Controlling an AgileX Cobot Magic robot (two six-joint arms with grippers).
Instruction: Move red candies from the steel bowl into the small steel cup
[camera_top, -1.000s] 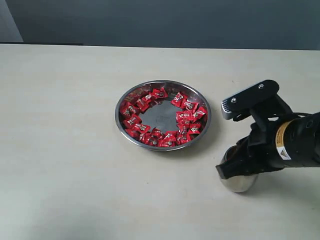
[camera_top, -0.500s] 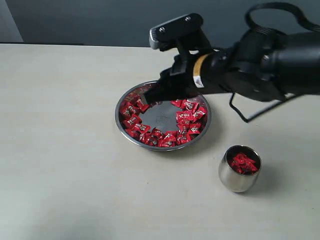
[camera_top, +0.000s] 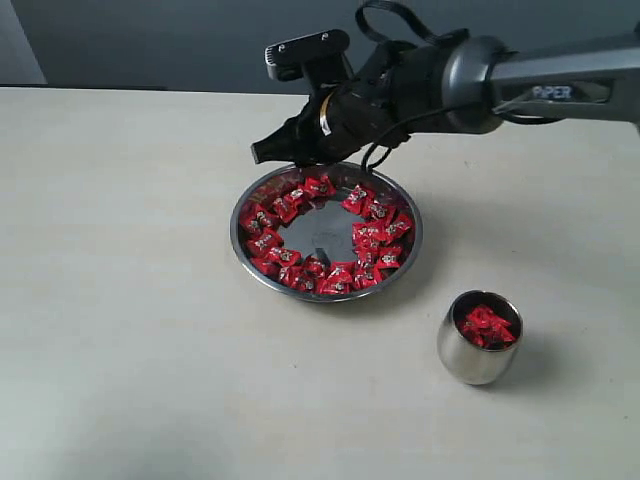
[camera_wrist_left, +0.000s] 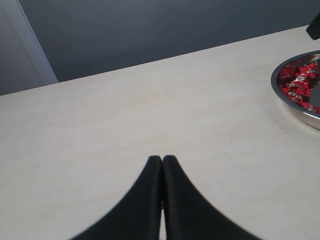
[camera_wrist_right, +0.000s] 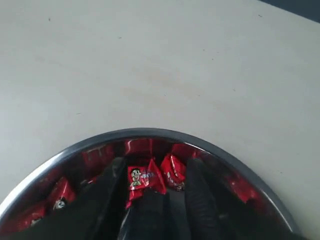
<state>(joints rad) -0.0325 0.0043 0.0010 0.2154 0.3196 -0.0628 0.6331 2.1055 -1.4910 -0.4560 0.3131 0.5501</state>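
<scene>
The steel bowl (camera_top: 405, 262) sits mid-table with a ring of red candies (camera_top: 370, 236) along its inner wall. My right gripper (camera_top: 275, 155) hangs over the bowl's far-left rim. In the right wrist view it (camera_wrist_right: 154, 172) stands open inside the rim (camera_wrist_right: 150, 133), with its fingers (camera_wrist_right: 196, 175) on either side of two candies (camera_wrist_right: 142, 178). The small steel cup (camera_top: 476, 362) stands upright at the front right of the bowl and holds a few red candies (camera_top: 487, 326). My left gripper (camera_wrist_left: 162, 160) is shut on nothing above bare table. The bowl's edge (camera_wrist_left: 298, 114) lies off to its side.
A pale tabletop (camera_top: 130, 300) spreads around the bowl and cup. A dark wall (camera_top: 150, 40) runs along the table's back edge. The right arm (camera_top: 540, 85) reaches in from the right, above the table behind the bowl.
The right arm went from over the cup to the bowl, and since half a second ago the gripper has shifted to the far-left rim. The cup with its candies has come into sight.
</scene>
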